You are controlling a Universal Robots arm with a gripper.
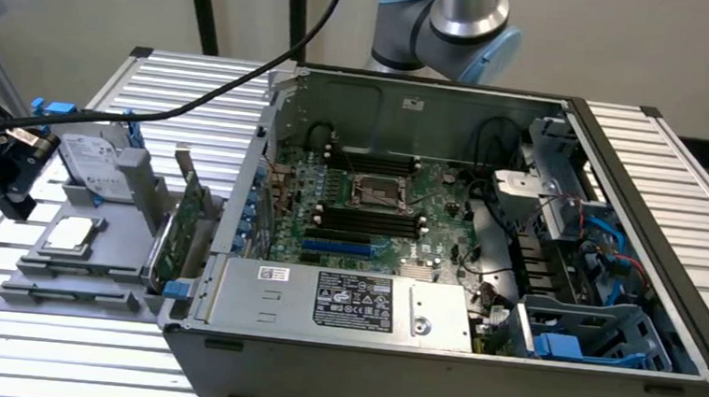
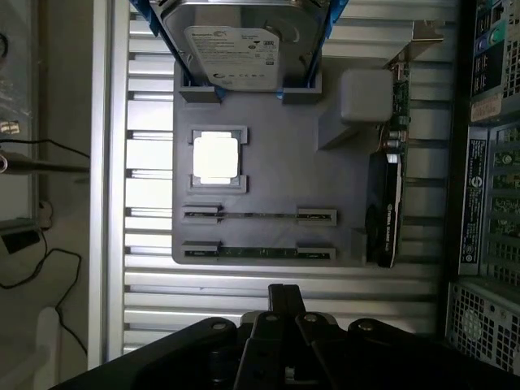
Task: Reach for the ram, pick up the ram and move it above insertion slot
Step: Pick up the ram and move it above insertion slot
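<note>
Green and thin, the ram (image 2: 258, 253) is lying on edge in a pair of grey holders along the edge of the grey tray (image 2: 276, 175) nearest the gripper. A second stick (image 2: 258, 215) is resting in a like pair of holders just beside it, further into the tray. Any print on either stick is too small to read. The gripper (image 2: 281, 296) is hovering over the bare slats of the table (image 2: 146, 284) just off that tray edge, apart from the ram. Its jaws are appearing pressed together with nothing between them. In the exterior view the gripper (image 1: 0, 174) is hanging at the table's edge on the exterior view's left.

Past the sticks a processor (image 2: 217, 156) is glaring white under the light, its markings washed out. A hard drive (image 2: 240, 49) is sitting between blue rails at the tray's far edge, partly cut off. Its white label is carrying lines of print that cannot be read. An expansion card (image 2: 386, 215) is standing on edge along the tray's side next to the computer case (image 1: 442, 373), and the pale lettering on its dark shroud cannot be made out.

Inside the case, the power supply (image 1: 335, 300) is bearing a black label with white marks and a small white barcode sticker, neither legible. Black slots (image 1: 366, 220) are lying across the motherboard (image 1: 388, 177). The arm (image 1: 467, 19) is being cropped at the top
</note>
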